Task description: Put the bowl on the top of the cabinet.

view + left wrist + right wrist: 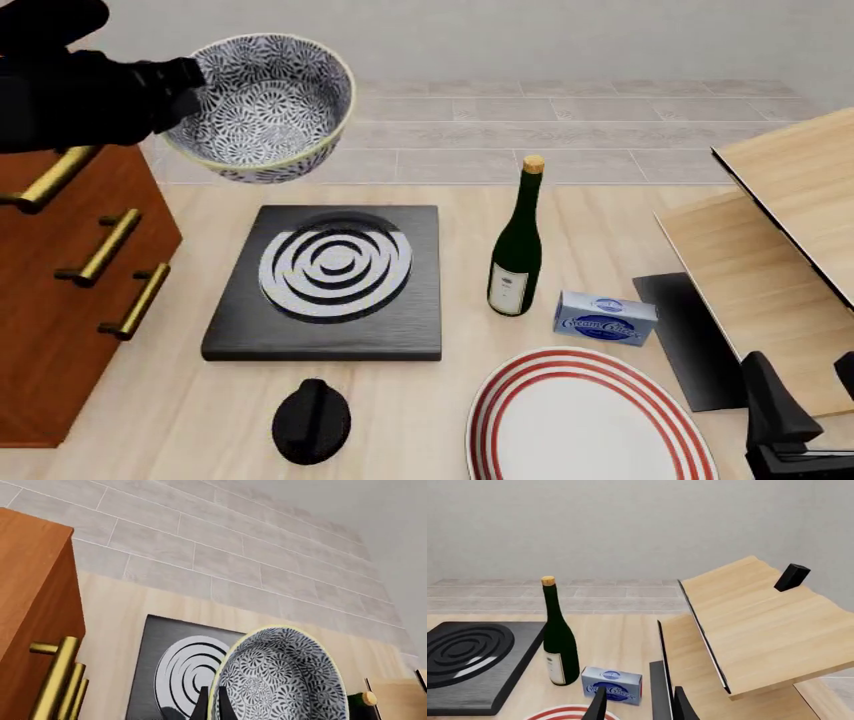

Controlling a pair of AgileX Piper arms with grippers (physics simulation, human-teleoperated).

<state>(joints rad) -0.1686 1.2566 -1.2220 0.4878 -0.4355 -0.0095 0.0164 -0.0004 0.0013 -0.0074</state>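
Gripping the bowl (267, 105), left claw (187, 80); labels unreadable.

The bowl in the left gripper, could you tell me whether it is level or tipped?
Tipped. In the front view the bowl hangs from the left gripper with its patterned inside facing the camera, above the table.

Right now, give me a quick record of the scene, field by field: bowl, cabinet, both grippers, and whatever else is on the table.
bowl: lifted in the air, held at its rim by the left gripper
cabinet: at the table's left, bowl not yet on top
right gripper: open, holding nothing
other items: hotplate, wine bottle, blue box, red-ringed plate
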